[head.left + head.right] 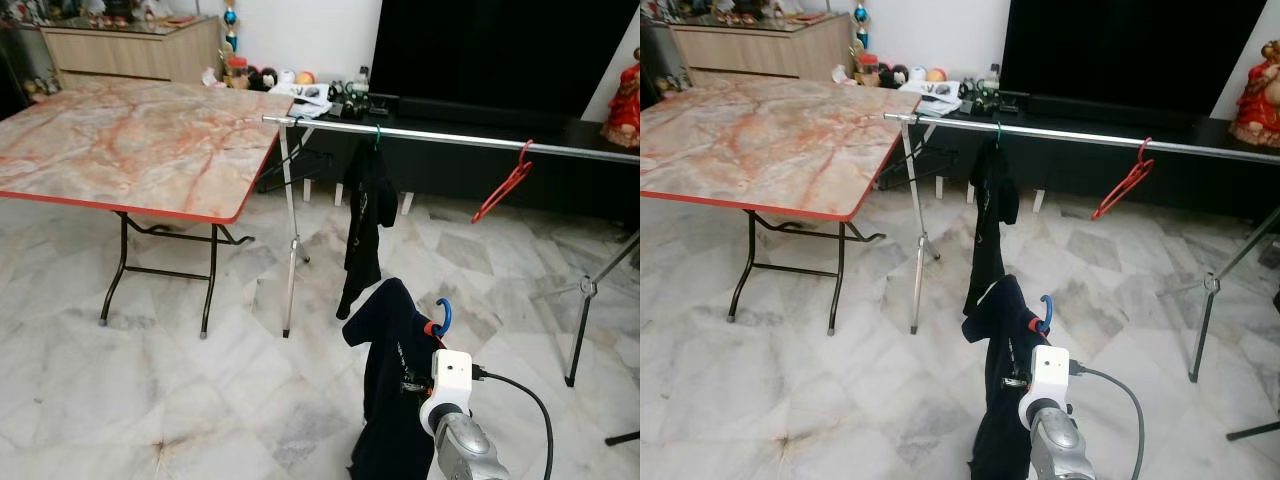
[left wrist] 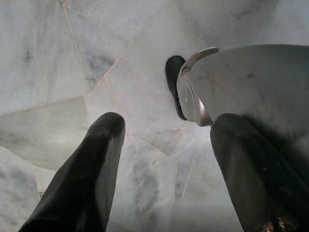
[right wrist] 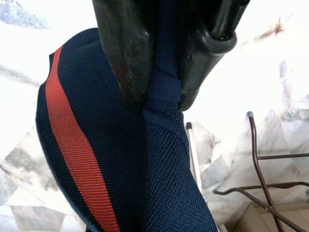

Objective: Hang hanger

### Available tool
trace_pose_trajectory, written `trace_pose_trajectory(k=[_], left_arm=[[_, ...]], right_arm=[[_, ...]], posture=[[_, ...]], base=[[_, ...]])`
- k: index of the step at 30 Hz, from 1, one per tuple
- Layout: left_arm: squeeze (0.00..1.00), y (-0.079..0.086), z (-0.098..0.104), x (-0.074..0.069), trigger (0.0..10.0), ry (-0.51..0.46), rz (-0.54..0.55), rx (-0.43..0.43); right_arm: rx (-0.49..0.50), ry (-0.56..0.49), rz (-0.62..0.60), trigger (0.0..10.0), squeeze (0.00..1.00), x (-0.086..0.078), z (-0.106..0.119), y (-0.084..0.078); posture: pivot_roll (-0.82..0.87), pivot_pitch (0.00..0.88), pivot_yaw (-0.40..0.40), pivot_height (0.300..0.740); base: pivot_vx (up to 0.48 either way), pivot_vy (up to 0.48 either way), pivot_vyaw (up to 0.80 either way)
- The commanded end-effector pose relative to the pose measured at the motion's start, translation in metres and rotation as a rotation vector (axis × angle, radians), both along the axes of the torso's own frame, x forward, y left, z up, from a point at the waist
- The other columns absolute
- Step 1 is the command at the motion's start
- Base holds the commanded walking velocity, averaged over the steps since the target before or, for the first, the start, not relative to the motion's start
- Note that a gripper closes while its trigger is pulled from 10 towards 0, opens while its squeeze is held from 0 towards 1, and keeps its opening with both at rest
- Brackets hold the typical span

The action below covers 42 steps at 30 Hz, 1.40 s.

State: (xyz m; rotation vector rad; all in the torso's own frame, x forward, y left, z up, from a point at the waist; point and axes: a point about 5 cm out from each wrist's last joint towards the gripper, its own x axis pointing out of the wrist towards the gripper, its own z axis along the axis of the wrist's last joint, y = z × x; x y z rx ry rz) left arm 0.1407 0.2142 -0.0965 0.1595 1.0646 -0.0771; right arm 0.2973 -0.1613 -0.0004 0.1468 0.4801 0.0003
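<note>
a: blue hanger (image 1: 443, 314) with a dark navy garment (image 1: 392, 390) draped over it, carried low in front by the right gripper (image 3: 161, 92). jaws clamped together on the cloth near the neck, red stripe running down one side.

b: well short of the rail (image 1: 450, 137) yet. need to close the gap first, then lift until the blue hook clears the top of the bar.

a: where along it? already one dark garment (image 1: 366, 225) hanging near the left end, on a green hook, and an empty red hanger (image 1: 505, 182) further right.

b: between those two looks best, bare bar there. better to keep the hook's opening turned toward the rail, come down over it, and only then let go.

a: risks?

b: grip holds the hanger through the fabric, so likely to swing or slip. slow and steady while walking. also worth steering away from the marble-topped table (image 1: 130, 150) on the left and the stand's leg (image 1: 290, 262) below the near end.

a: left gripper (image 2: 164, 159)?

b: hanging idle, fingers apart, pointed at the marble floor (image 1: 120, 400). no part in this step.
</note>
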Motion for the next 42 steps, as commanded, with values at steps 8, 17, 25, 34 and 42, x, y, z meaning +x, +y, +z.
trace_pose_trajectory(k=[8, 17, 25, 34, 42], left_arm=[[0.00, -0.001, -0.002, -0.005, 10.0, 0.020, -0.005, -0.001], [0.00, 0.000, -0.002, -0.005, 10.0, 0.019, -0.004, 0.001], [0.00, 0.001, -0.002, -0.005, 10.0, 0.018, -0.002, 0.015], [0.00, 0.014, 0.017, 0.032, 10.0, -0.147, -0.004, 0.083], [0.00, 0.028, 0.071, 0.104, 10.0, -0.495, -0.034, 0.145]], right_arm=[[-0.002, -0.024, 0.006, 10.0, 0.00, 0.006, 0.006, -0.001], [-0.002, -0.024, 0.002, 10.0, 0.00, 0.006, 0.006, -0.001], [-0.007, -0.008, 0.028, 10.0, 0.00, 0.006, 0.006, -0.001], [-0.077, 0.043, 0.217, 10.0, 0.00, 0.009, 0.007, 0.001], [-0.182, 0.057, 0.351, 10.0, 0.00, 0.017, 0.016, -0.005]], posture=[[0.13, 0.000, -0.051, 0.740], [0.13, 0.000, -0.050, 0.740], [0.13, 0.000, -0.050, 0.740], [0.14, 0.000, -0.056, 0.740], [0.15, 0.000, -0.067, 0.740]], base=[[-0.240, 0.000, 0.00], [-0.214, 0.000, 0.00], [0.000, 0.000, 0.00], [0.000, 0.000, 0.00], [0.000, 0.000, 0.00]])
